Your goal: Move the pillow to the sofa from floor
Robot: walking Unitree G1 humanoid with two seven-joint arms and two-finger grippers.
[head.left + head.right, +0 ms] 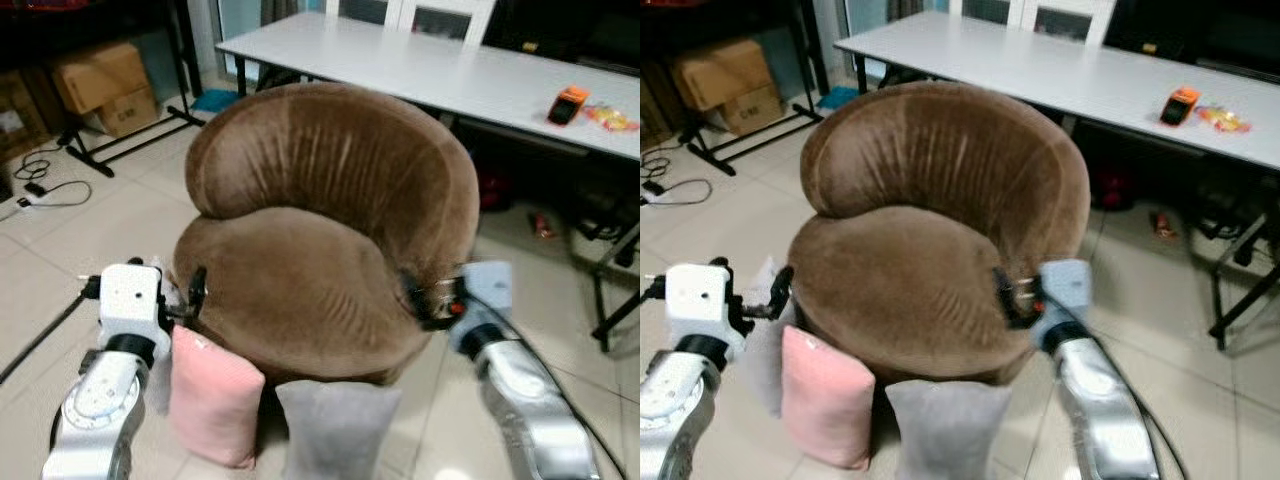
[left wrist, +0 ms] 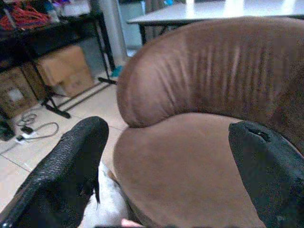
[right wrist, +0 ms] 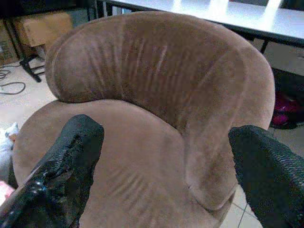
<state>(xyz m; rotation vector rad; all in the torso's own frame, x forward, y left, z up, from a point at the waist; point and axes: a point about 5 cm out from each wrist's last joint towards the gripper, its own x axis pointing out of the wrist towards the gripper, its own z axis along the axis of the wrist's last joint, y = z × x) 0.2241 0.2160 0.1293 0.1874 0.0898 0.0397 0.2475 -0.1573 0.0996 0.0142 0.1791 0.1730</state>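
Brown round sofa dead ahead, seat bare. Two pillows still on the floor, standing on edge against the sofa's front base: pink pillow toward the robot's left, grey pillow just beside it at centre, the two near each other with a narrow gap. A white furry thing sits low by the sofa behind the pink one; can't tell what it is. Left claw is up at the sofa's left edge, above the pink pillow, fingers spread wide in the left wrist view, holding nothing. Right claw is at the sofa's right front edge, seat height, fingers likewise wide apart in the right wrist view, holding nothing; can't tell if it touches the upholstery. Both wrist cams look across the seat at the backrest. Behind the sofa: long white counter with an orange gadget and some small wrapped bits near its right end. Cardboard boxes under a black table at back left, cable and power strip on the tiles there. Black chair frame at right edge.
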